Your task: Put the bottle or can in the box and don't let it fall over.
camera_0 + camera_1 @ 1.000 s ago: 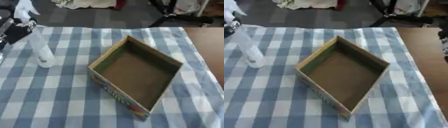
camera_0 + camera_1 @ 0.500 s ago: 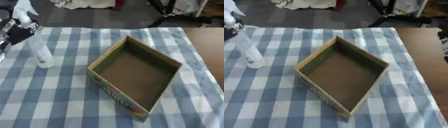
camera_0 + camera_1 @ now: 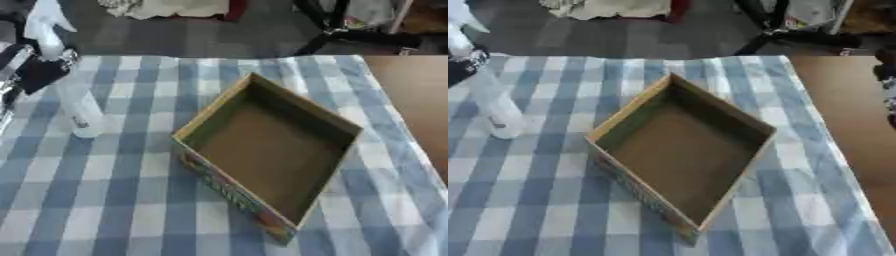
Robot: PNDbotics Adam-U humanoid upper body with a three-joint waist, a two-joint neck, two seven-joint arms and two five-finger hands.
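**Bottle at the left edge, box waiting empty**

Bottle (image 3: 77, 100) stands at the far left of the checked cloth (image 3: 105, 200), a clear spray bottle with a white trigger head. It leans a little, its base on or just above the cloth; I cannot tell which. The left hand (image 3: 33, 70) is at its neck, dark fingers against the upper body just under the head. Whether they are curled round it or only pressed beside it cannot be told.

As a judgement: the bottle is tall, narrow and probably light, clear plastic with little or nothing visible inside. That makes it top-heavy and quick to tip. The smooth wall may slip in the fingers. Taking it round the body, lower than the neck, would give more control when setting it down; a hold high at the head lets the base swing.

Box (image 3: 267, 150) lies at the middle of the cloth, well apart from the bottle and turned corner-on to the robot. It is a shallow open cardboard tray with a plain brown floor and printed colours on the near outer wall. Nothing is in it. Its low walls will give the bottle little support.

A dark shape at the right edge of the right eye view may be the right hand; its state cannot be told.
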